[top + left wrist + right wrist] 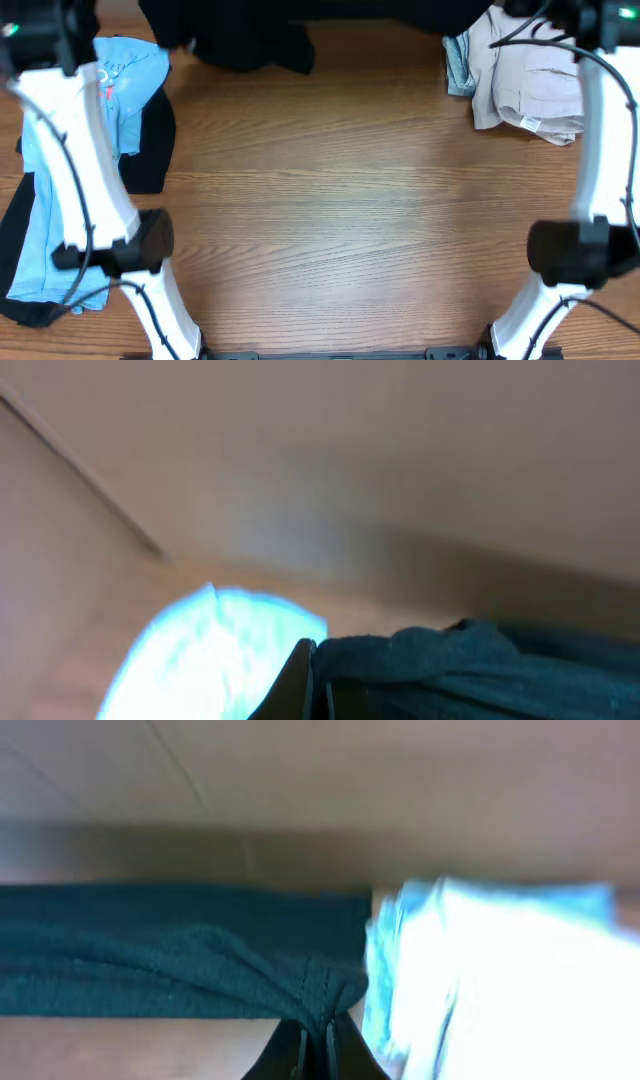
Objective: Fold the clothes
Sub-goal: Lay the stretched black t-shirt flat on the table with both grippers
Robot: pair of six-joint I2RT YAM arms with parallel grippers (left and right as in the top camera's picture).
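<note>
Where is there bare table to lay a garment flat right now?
The wide middle of the brown wooden table is bare, from the black garment along the far edge to the near edge. Crowded: the light blue T-shirt at left, the beige garment far right.

The right gripper (pixel 315 1042) has its jaws closed on a bunched fold of dark cloth (pixel 150 950). A blurred pale blue cloth (pixel 500 980) lies just right of it.
</note>
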